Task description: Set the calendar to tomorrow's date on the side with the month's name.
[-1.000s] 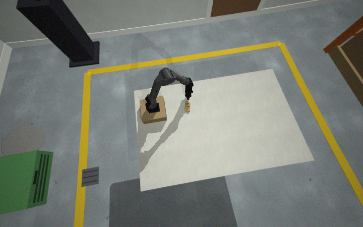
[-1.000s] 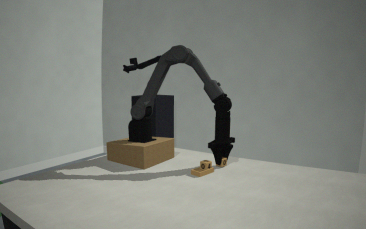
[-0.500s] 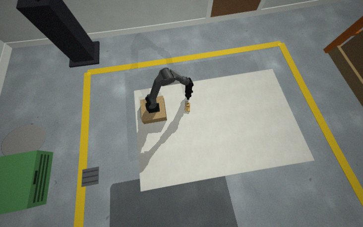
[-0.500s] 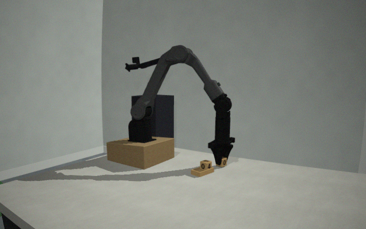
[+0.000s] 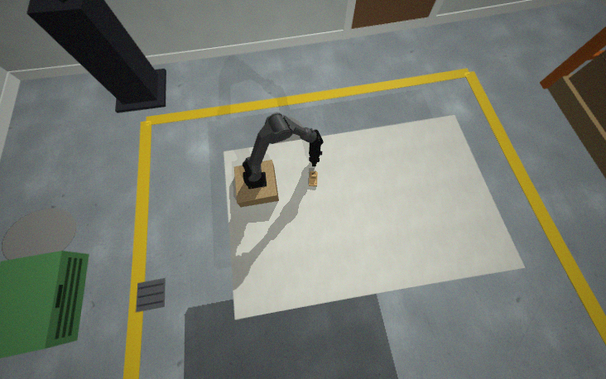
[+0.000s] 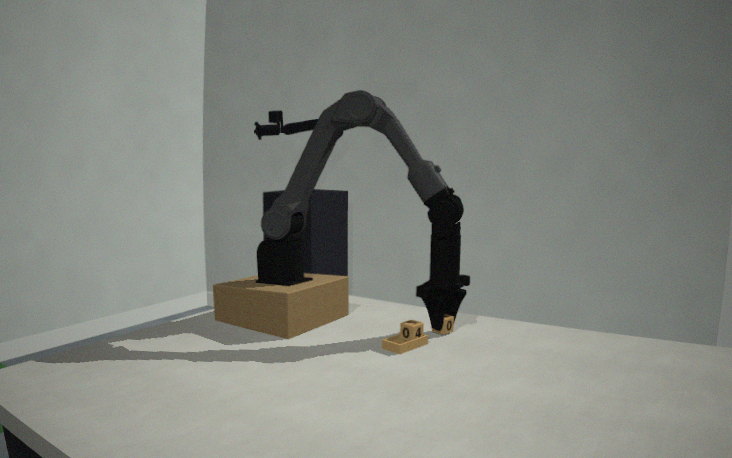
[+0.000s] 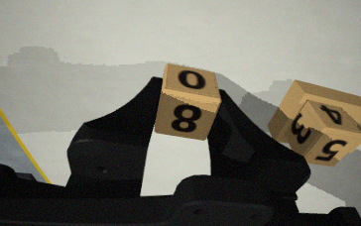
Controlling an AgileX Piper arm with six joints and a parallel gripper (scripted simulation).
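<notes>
My gripper (image 6: 443, 319) (image 7: 185, 96) (image 5: 315, 163) points straight down and is shut on a wooden digit cube (image 6: 448, 325) (image 7: 188, 101). The wrist view shows a 0 and an 8 on that cube. It is held very low, just behind the small wooden tray (image 6: 396, 345) (image 5: 313, 180); I cannot tell whether it touches the table. The second cube (image 6: 411, 329) (image 7: 317, 131) stands in the tray. It shows 0 and 4 in the exterior view, and 3, 4 and 5 in the wrist view. No month's name is readable.
The arm's base stands on a tan box (image 6: 280, 305) (image 5: 256, 189) to the left of the tray. The white table top (image 6: 485, 388) (image 5: 379, 214) stretches right and forward. A yellow floor line (image 5: 142, 201) frames the cell.
</notes>
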